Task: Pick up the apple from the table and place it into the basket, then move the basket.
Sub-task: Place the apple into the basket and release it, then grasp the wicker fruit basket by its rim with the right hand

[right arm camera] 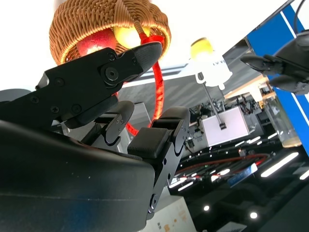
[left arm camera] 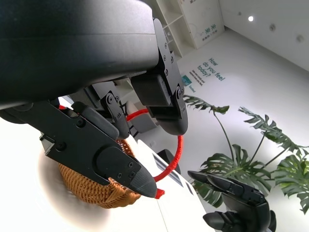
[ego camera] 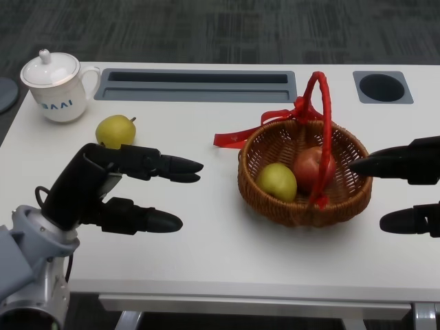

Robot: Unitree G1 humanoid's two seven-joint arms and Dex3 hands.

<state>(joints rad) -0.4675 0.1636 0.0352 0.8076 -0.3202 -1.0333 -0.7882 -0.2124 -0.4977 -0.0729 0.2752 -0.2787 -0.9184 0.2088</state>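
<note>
A white lidded mug [ego camera: 56, 88] marked "BAAI" stands at the table's [ego camera: 206, 240] far left corner, with a yellow pear [ego camera: 115, 130] just in front of it, close behind the left hand [ego camera: 117, 189]. A grey recessed tray [ego camera: 196, 85] and a round grey port [ego camera: 383, 87] run along the far edge. The red apple [ego camera: 315, 166] lies inside the wicker basket [ego camera: 302, 206], touching a second yellow pear [ego camera: 276, 181], under the red-wrapped handle [ego camera: 323, 130] with its ribbon [ego camera: 261, 127]. The right hand [ego camera: 405, 185] has its fingers apart and holds nothing; its upper fingertips are at the basket's rim. The left hand is likewise spread and empty, well apart from the basket
</note>
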